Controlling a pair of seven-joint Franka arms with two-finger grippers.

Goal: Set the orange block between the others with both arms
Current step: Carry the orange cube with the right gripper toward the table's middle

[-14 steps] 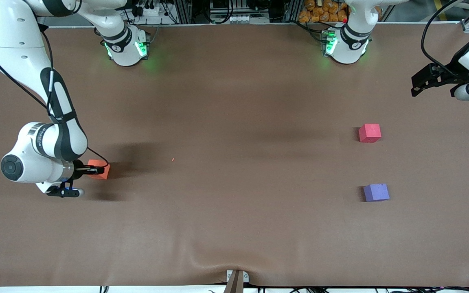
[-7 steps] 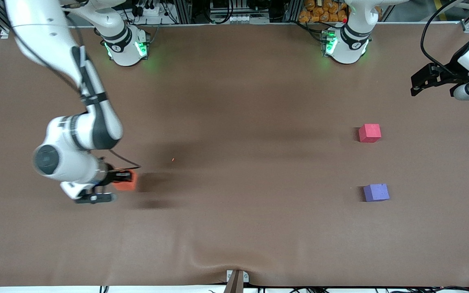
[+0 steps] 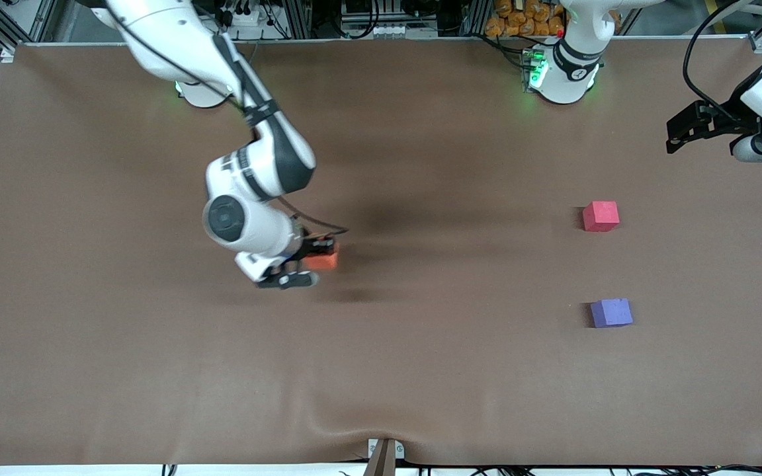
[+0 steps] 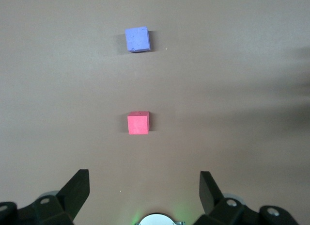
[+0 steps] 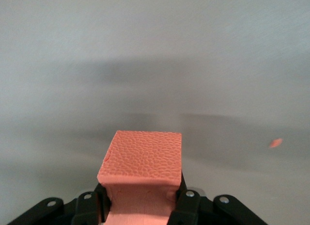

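The orange block [image 3: 325,262] hangs a little above the brown table [image 3: 421,370], over its middle part, with my right gripper [image 3: 319,251] shut on it. In the right wrist view the orange block [image 5: 143,159] sits clamped between the two black fingers [image 5: 183,198]. The red-pink cube [image 3: 600,216] and the purple-blue cube [image 3: 611,313] rest toward the left arm's end, the purple-blue one nearer the front camera, with a gap between them. My left gripper [image 3: 675,135] waits open and empty at that end; its wrist view shows the red-pink cube [image 4: 138,123] and the purple-blue cube [image 4: 137,39].
A tiny orange crumb [image 5: 275,143] lies on the table under the right arm. The table cover has a wrinkle [image 3: 328,423] by a clamp [image 3: 384,453] at the near edge. The arms' green-lit bases [image 3: 563,73] stand along the back edge.
My right arm has swung the orange block up off the table from its own end toward the middle. The left arm and both other cubes have stayed put.
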